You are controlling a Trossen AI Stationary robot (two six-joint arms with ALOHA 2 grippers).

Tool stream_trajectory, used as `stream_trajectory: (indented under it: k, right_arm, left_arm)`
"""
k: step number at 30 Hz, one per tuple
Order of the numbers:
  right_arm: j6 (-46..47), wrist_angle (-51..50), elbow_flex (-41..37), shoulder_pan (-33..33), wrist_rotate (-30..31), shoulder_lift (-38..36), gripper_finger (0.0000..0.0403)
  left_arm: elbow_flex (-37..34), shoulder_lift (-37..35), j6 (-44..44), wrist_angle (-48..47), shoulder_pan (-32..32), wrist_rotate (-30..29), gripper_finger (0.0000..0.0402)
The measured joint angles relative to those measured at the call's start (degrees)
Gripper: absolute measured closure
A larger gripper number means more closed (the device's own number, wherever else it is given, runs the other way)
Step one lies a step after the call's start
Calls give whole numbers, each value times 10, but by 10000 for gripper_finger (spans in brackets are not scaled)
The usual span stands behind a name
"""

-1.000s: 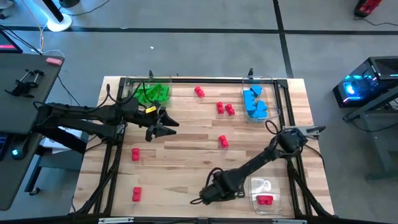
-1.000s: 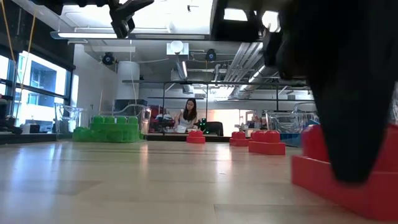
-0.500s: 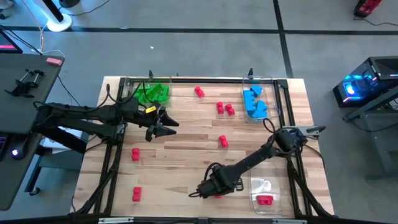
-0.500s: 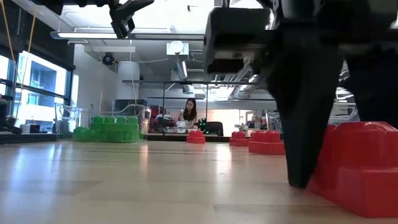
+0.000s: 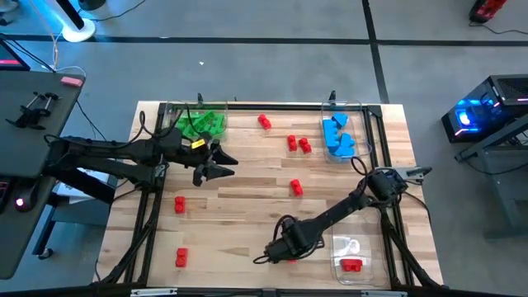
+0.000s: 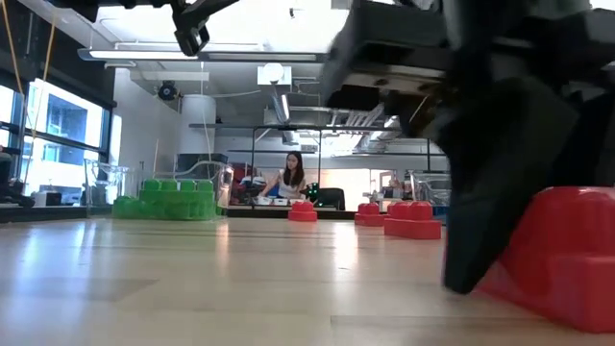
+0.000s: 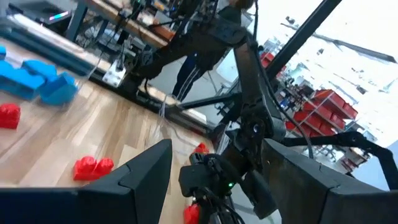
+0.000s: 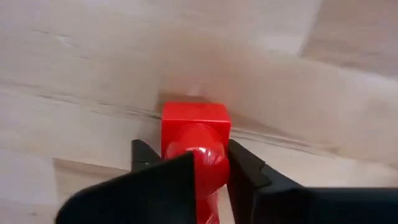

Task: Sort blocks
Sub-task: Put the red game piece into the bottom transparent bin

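Observation:
A red block [image 8: 194,134] lies near the table's front edge, with my right gripper [image 5: 279,254] shut on it. The low view shows this block [image 6: 567,250] large at the right. Other red blocks lie loose on the wood, such as one in the middle [image 5: 296,188] and one near the front left [image 5: 181,257]. Green blocks [image 5: 203,124] fill a clear tray at the far left. Blue blocks [image 5: 337,136] fill one at the far right. My left gripper [image 5: 224,167] hovers open above the table's left half, nothing between its fingers. My right gripper pinches the red block's two opposite side faces [image 8: 217,146] between its two fingers. The fingers [image 6: 490,221] come from above, pointing nearly straight down. The block sits tilted in the hold, low over the wood; whether it is clear of the table I cannot tell.
A clear tray [image 5: 353,246] at the front right holds one red block [image 5: 352,265]. Three more red blocks [image 5: 298,144] lie at the far middle, another at the left [image 5: 180,204]. A person [image 6: 291,178] sits in the room beyond the table.
My right gripper has moved a little toward the table's far edge, come down around the red block and shut on its sides. The block, which lay flat, now sits tilted.

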Motion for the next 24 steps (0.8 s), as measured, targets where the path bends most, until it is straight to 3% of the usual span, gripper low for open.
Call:
stream_trajectory:
  k: [5,14,17,20,24]
  right_arm:
    - [-8,-77,1,7,36,-41,381]
    - [33,-264,3,47,179,-229,396]
    - [68,-343,1,72,152,-268,400]
    - [85,-321,-41,99,121,-308,400]
    - [130,-331,-106,137,14,-326,401]
  left_arm:
    - [0,0,5,37,0,-2,167]
    - [0,0,30,59,17,-6,167]
    - [0,0,29,59,26,-7,167]
    - [0,0,24,59,30,-7,167]
    - [0,0,15,59,31,-7,167]
